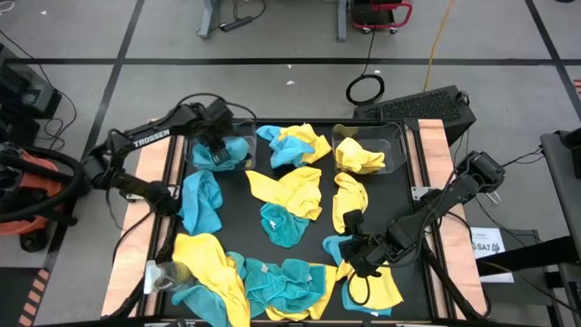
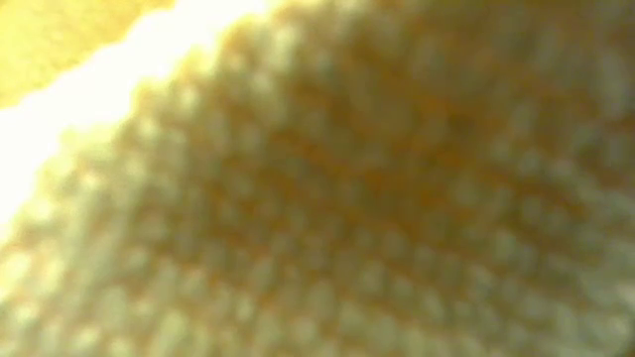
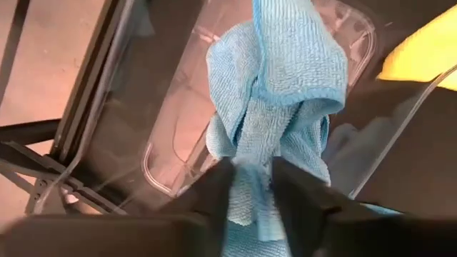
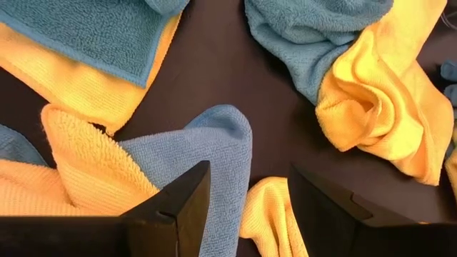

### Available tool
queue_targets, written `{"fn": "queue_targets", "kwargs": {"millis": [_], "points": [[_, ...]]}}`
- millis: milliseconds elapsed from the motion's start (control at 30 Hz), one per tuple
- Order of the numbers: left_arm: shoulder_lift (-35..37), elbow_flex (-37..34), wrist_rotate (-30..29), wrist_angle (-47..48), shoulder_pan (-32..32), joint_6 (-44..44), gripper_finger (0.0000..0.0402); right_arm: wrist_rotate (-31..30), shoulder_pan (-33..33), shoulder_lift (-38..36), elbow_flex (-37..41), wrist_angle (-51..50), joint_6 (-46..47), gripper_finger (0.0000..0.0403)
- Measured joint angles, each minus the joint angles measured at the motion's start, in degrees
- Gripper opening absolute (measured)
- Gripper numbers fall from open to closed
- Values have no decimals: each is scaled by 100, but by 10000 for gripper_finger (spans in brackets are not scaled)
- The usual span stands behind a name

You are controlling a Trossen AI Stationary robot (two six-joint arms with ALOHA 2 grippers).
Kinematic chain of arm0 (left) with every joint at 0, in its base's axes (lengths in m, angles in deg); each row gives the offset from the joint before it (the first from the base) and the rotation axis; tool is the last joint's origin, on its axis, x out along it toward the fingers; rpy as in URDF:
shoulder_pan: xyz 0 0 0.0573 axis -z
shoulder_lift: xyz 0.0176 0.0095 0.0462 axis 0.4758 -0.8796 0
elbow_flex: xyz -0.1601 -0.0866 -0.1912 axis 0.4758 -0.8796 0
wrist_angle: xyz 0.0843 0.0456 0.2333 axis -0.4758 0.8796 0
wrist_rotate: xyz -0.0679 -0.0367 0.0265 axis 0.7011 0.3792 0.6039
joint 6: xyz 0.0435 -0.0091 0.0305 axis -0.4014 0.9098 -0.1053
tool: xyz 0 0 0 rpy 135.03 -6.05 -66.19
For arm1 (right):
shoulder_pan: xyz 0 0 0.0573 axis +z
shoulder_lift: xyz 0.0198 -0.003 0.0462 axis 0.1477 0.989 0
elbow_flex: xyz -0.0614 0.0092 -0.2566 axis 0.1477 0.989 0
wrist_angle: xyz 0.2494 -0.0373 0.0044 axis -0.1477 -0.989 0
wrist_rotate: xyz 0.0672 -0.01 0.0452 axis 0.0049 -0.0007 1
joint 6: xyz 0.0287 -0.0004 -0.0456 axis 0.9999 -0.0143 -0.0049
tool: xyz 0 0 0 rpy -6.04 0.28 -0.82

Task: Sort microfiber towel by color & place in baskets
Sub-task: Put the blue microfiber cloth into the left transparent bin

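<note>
Several yellow and teal-blue towels lie scattered and partly stacked on the black table [image 1: 245,195]. Two clear baskets stand at its far edge. The left basket [image 1: 195,150] has my left gripper [image 1: 218,136] above it, shut on a blue towel [image 3: 285,86]. The right basket [image 1: 395,145] holds a yellow towel [image 1: 359,159]. My right gripper [image 1: 357,257] hovers open near the right near corner. In the right wrist view this gripper [image 4: 250,175] stands over a blue towel [image 4: 214,143] and a yellow towel's corner [image 4: 268,207], touching neither. My left gripper pinches the blue towel between its two fingers [image 3: 214,196] at a bunched part [image 3: 250,193] made of several layers. The fingers come from above, pointing down. The towel hangs crumpled below them inside the clear basket [image 3: 164,171].
A yellow towel [image 2: 317,198] fills the low view and hides the table there. Wooden strips [image 1: 150,173] run along the table's left and right sides. Towels crowd the near edge [image 1: 272,282]; bare black surface shows between the piles in the middle [image 1: 331,227].
</note>
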Motion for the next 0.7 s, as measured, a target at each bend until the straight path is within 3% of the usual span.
{"fn": "queue_targets", "kwargs": {"millis": [67,133,700], "points": [[-76,0,1,21,0,1,35,2,0,0,0,0,0,180],[-155,-60,1,-27,0,6,11,4,0,0,0,0,0,180],[-1384,-439,-2,-747,-1,47,27,20,0,-1,0,-2,69,180]]}}
